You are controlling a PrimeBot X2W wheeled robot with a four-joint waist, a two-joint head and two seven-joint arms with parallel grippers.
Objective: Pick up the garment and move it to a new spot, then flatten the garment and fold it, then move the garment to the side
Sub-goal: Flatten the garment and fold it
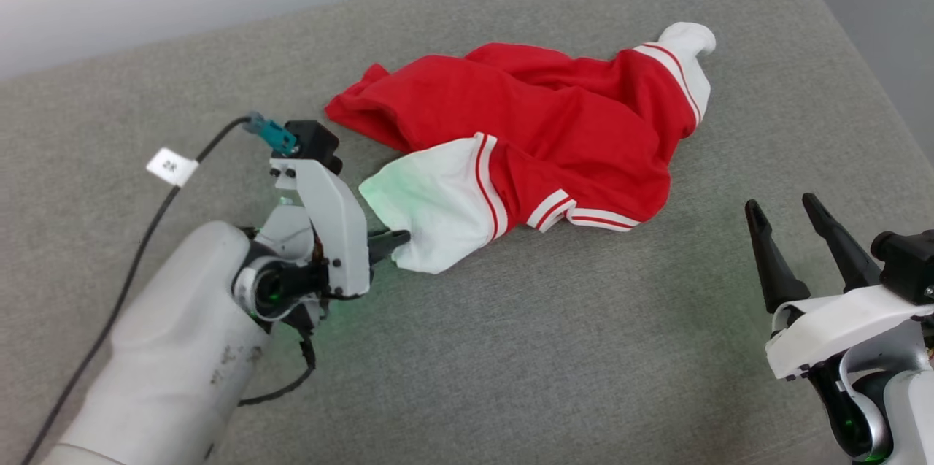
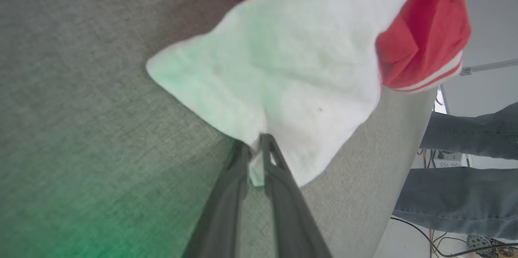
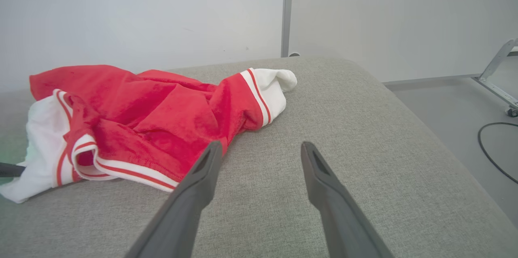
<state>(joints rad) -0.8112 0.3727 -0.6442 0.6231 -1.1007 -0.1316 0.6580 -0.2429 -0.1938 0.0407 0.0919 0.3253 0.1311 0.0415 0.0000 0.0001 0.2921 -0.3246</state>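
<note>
Shirt [image 1: 554,122] is seen crumpled on the grey cushion [image 1: 511,363], toward the far middle, not flattened. The red body is heaped in loose folds. One white sleeve is pointed at the far right end. The other white sleeve is spread at the near left, with red-and-white stripe trim where it meets the red cloth. The same trim is seen along the near hem.

Left gripper [image 1: 398,239] is held low at the near corner of that near-left sleeve. In the left wrist view the fingers [image 2: 279,177] are narrowed onto the sleeve edge, with a small strip of white cloth pinched between the tips. Whether the corner is lifted off the cushion cannot be told.

Right gripper [image 1: 781,204] is parked at the near right, jaws wide, nothing held, well apart from the shirt.

A green glow is cast on the sleeve and cushion by the left wrist. A black cable with a white tag [image 1: 171,166] is routed along the left arm. A person's legs in jeans [image 2: 465,169] are seen past the cushion edge.
</note>
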